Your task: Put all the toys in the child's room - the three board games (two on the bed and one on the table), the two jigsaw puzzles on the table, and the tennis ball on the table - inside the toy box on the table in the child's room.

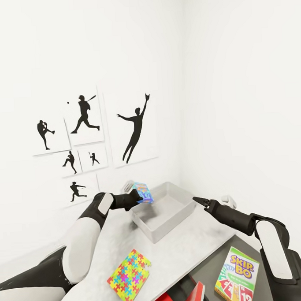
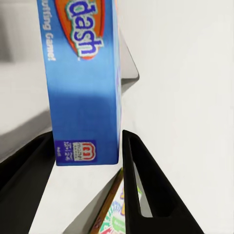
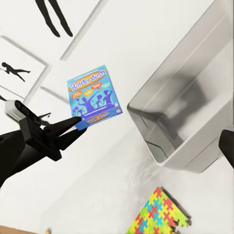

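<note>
Mottled pale table (image 1: 182, 250); left gripper (image 1: 139, 196) jaws clamp flat glossy blue board game (image 1: 143, 192); right gripper (image 1: 198, 201) jaws unclear.

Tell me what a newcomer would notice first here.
The blue board game, clamped in the left gripper and held up beside the grey toy box. Next, the bright jigsaw puzzle lying flat on the table, and the black baseball posters on the wall behind.
</note>
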{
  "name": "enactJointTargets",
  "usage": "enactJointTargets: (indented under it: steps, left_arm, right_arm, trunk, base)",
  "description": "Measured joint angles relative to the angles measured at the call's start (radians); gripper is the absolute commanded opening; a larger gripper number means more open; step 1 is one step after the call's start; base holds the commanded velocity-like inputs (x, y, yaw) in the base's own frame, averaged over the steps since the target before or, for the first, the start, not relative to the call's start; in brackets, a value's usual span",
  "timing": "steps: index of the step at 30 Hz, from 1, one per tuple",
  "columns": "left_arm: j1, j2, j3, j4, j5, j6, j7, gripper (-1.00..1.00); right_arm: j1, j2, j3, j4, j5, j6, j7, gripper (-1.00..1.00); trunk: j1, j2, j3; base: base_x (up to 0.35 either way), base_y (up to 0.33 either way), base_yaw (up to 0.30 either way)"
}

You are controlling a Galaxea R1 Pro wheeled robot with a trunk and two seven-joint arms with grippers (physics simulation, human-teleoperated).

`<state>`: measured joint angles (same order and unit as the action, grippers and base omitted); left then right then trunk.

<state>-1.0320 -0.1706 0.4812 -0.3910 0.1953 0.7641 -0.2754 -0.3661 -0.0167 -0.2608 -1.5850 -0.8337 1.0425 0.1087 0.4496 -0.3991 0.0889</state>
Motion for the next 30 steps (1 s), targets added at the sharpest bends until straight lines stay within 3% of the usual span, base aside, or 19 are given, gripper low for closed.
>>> enactJointTargets:
  steps: [9, 16, 19, 30]
  left_arm:
    - [0.0, -0.003, -0.002, 0.011, -0.003, -0.004, -0.006, -1.0]
    - [0.0, -0.003, 0.0, 0.091, -0.008, -0.102, -0.007, -1.0]
    - [0.0, -0.003, 0.001, 0.102, -0.006, -0.114, -0.014, -1.0]
    - [0.0, 0.001, 0.002, 0.105, -0.004, -0.111, -0.119, -1.0]
  right_arm:
    - [-0.001, 0.001, 0.003, 0.002, 0.0, 0.0, -0.004, 1.0]
    - [-0.002, 0.001, 0.002, 0.003, 0.0, -0.001, -0.004, 1.0]
    - [-0.001, 0.001, 0.002, 0.003, 0.0, -0.002, -0.002, 1.0]
    - [-0.002, 0.002, 0.002, 0.003, -0.001, -0.004, 0.001, 1.0]
  trunk:
    - [0.0, 0.0, -0.013]
    - [0.0, 0.0, -0.024]
    - [0.0, 0.0, -0.029]
    - [0.0, 0.0, -0.032]
  base:
    - [0.0, 0.0, -0.076]
    - [0.0, 0.0, -0.077]
    - [0.0, 0.0, -0.06]
    - [0.0, 0.0, -0.006]
